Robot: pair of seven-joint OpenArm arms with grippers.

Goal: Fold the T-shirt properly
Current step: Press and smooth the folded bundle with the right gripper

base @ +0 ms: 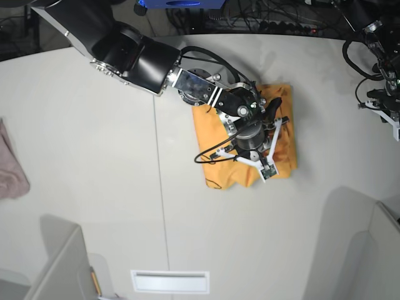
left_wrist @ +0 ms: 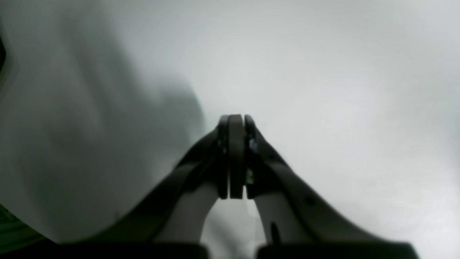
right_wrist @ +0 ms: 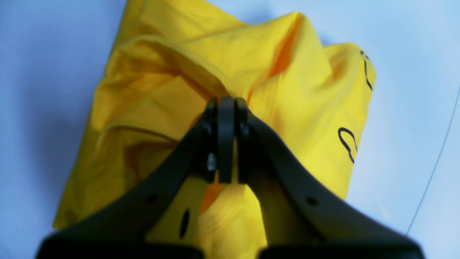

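Looking down from the base view, we find a pinkish cloth [base: 12, 169] at the far left edge of the pale tabletop [base: 94, 156], well apart from everything else. Moving right, past a seam in the tabletop, the right arm [base: 137, 59] reaches in from the upper left and ends over the T-shirt [base: 284, 144], an orange-yellow bundle lying roughly folded at the middle of the tabletop. The right gripper [base: 270, 172] sits above the shirt's lower right part, with a thin black cable [base: 209, 156] looping out from the wrist across the cloth. At the far right edge, dark parts of the left arm [base: 381, 69] hang among cables, off the shirt altogether.

From the right wrist view, we see the right gripper [right_wrist: 226, 102] with its jaws pressed together on a raised fold of the T-shirt [right_wrist: 294, 108]; the yellow fabric bunches up around the tips, and black printed marks [right_wrist: 348, 144] show on the shirt's right side. Bare tabletop [right_wrist: 413, 90] lies on both sides of the cloth.

From the left wrist view, we see the left gripper [left_wrist: 235, 118] with its jaws together and nothing between them, hanging over a blurred, pale grey surface [left_wrist: 341, 90].
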